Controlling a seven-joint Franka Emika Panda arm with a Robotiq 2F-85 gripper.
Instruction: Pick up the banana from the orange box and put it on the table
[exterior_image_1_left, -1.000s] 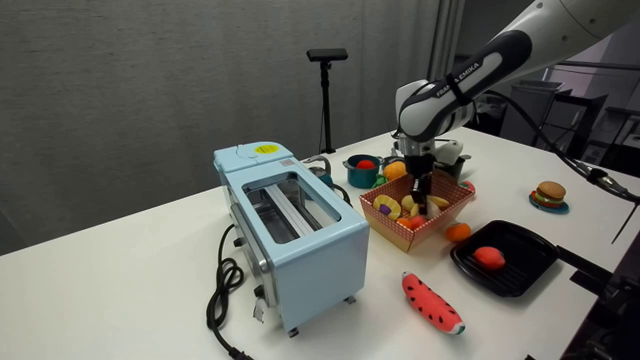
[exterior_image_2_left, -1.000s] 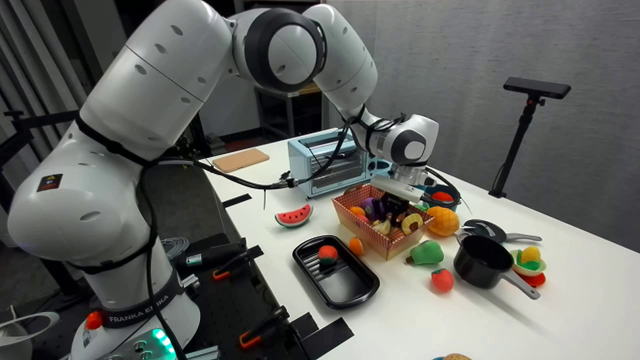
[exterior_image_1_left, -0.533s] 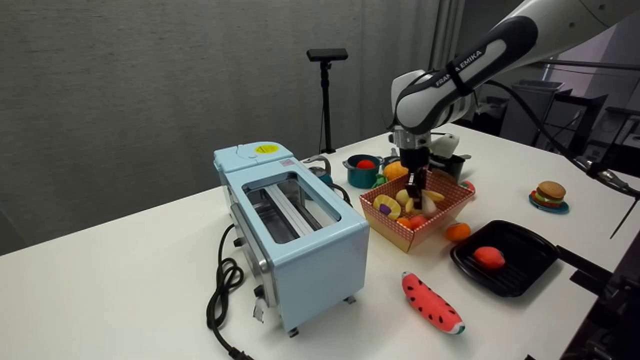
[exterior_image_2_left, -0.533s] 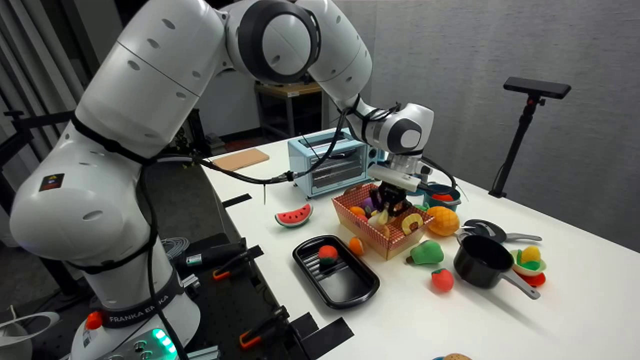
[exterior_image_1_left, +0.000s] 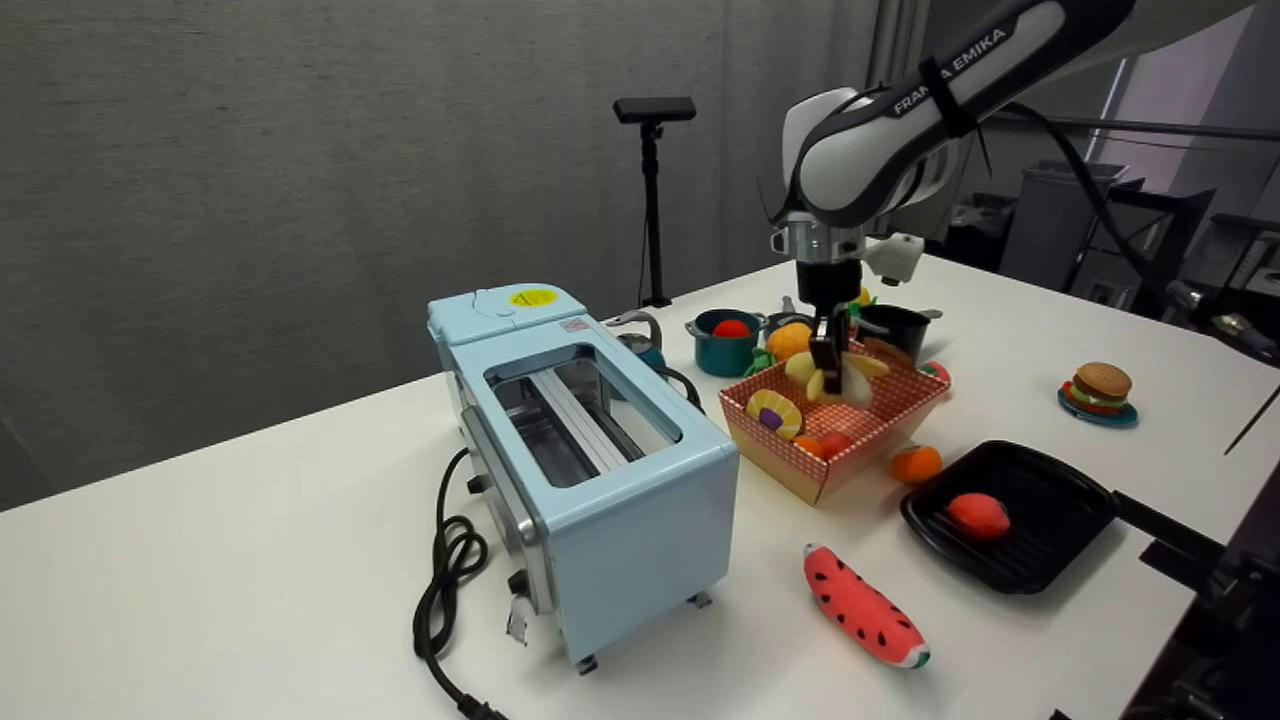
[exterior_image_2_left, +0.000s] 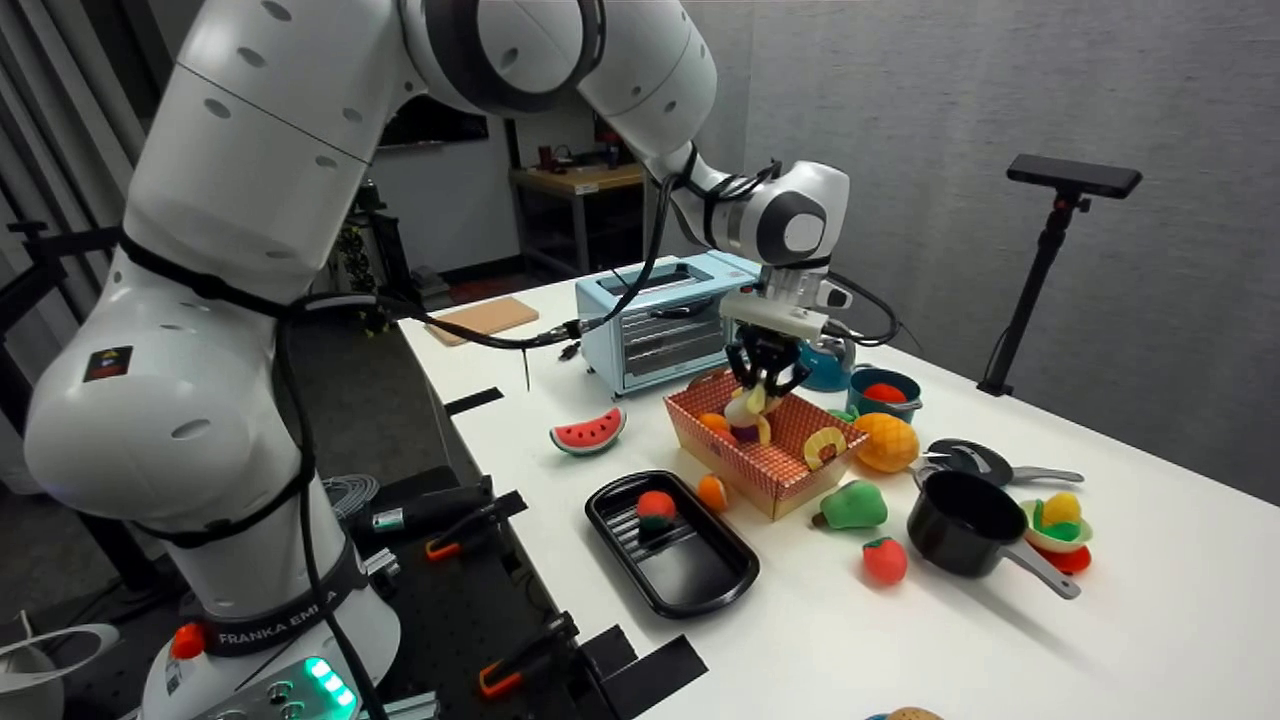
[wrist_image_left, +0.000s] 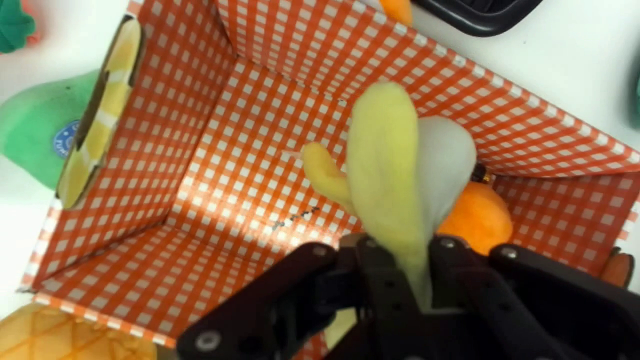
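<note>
The pincer (wrist_image_left: 410, 246) clamps the banana (wrist_image_left: 384, 160); only exterior views show the toaster (exterior_image_1_left: 640, 545).

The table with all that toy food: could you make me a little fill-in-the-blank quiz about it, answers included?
1. The pale-yellow curved fruit in the end effector is a toy ____.
2. The toaster oven is pale ____.
3. The number of red toys in the black tray is ____.
4. The seeded red slice on the table is a toy ____.

Missing words: banana; blue; one; watermelon.
</note>
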